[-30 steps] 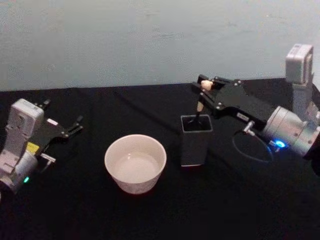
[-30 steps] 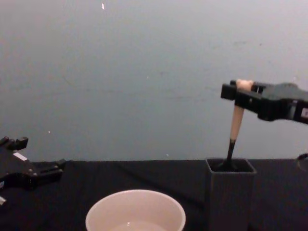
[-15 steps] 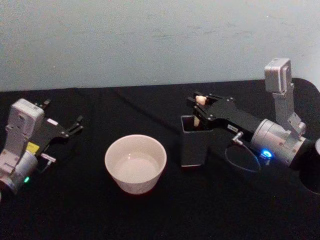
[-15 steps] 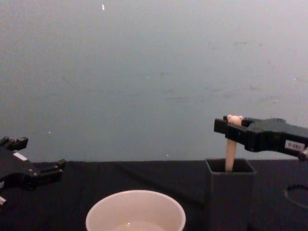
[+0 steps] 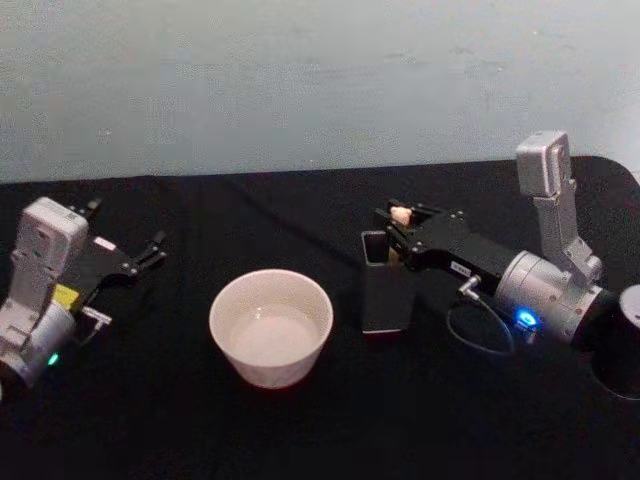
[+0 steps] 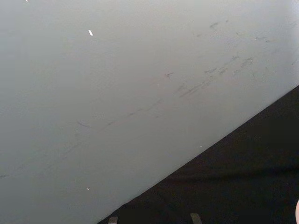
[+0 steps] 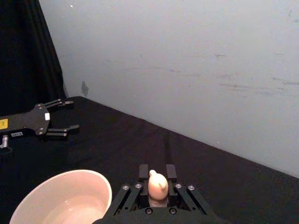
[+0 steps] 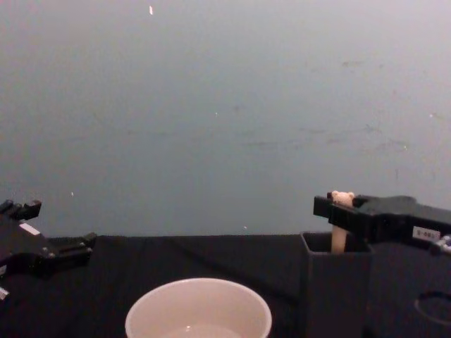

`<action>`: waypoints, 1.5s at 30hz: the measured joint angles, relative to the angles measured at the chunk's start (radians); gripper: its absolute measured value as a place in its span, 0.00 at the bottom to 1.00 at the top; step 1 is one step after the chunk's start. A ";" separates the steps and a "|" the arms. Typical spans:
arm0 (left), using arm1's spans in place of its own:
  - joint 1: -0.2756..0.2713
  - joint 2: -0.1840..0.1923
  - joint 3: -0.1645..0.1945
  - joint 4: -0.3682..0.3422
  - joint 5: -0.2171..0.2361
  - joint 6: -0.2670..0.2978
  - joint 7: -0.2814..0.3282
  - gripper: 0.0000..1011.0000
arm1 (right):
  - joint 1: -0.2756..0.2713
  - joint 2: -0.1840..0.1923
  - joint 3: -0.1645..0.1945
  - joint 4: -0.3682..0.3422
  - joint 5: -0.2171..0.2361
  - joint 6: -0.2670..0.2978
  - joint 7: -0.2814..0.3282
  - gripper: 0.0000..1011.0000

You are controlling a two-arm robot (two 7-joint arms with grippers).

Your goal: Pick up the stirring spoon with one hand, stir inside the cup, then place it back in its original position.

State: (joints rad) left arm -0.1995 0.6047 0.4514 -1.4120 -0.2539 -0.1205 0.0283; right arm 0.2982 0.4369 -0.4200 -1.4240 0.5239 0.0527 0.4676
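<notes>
right tool (image 5: 397,222): black, on a silver-ended arm reaching in from the right; it sits just above the top of the holder, its fingers pinching the stirring spoon just under the bear head. in the right wrist view the bear head stands up between the two finger blocks (image 7: 158,184).
stirring spoon (image 8: 342,211): upright in the holder, sunk deep so that the bear head and a short piece of cream handle show above the rim; the dark neck and metal bowl are hidden inside.
holder (image 5: 386,290): tall dark grey square box, standing on the table just to the right of the cup, apart from it.
cup (image 5: 271,325): wide cream-white round cup near the middle of the table, upright, with what looks like clear liquid low inside; nothing is in it besides.
left tool (image 5: 140,255): black with a white sticker, parked at the left side of the table, well apart from the cup; its fingers are spread and hold nothing.
table (image 5: 300,420): covered in black cloth, with a pale wall behind it.
</notes>
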 joint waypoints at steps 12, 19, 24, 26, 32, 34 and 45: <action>0.000 0.000 0.000 0.000 0.000 0.000 0.000 0.99 | -0.001 -0.001 -0.001 0.000 -0.010 0.003 -0.004 0.21; 0.000 0.000 0.000 0.000 0.000 0.000 0.000 0.99 | 0.000 0.000 0.000 0.000 -0.008 0.003 -0.003 0.30; 0.000 0.000 0.000 0.000 0.000 0.000 0.000 0.99 | 0.000 0.000 0.000 -0.001 -0.007 0.003 -0.002 0.45; 0.000 0.000 0.000 0.000 0.000 0.000 0.000 0.99 | 0.000 0.000 0.000 -0.001 -0.006 0.002 -0.002 0.53; 0.000 0.000 0.000 0.000 0.000 0.000 0.000 0.99 | 0.000 0.000 0.001 -0.001 -0.006 0.002 -0.002 0.72; 0.000 0.000 0.000 0.000 0.000 0.000 0.000 0.99 | 0.000 0.000 0.001 -0.001 -0.005 0.002 -0.002 0.77; 0.000 0.000 0.000 0.000 0.000 0.000 0.000 0.99 | 0.000 0.000 0.001 -0.001 -0.005 -0.002 0.001 0.99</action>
State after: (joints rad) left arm -0.1995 0.6047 0.4514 -1.4119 -0.2539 -0.1206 0.0283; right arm 0.2982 0.4366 -0.4191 -1.4248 0.5194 0.0508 0.4681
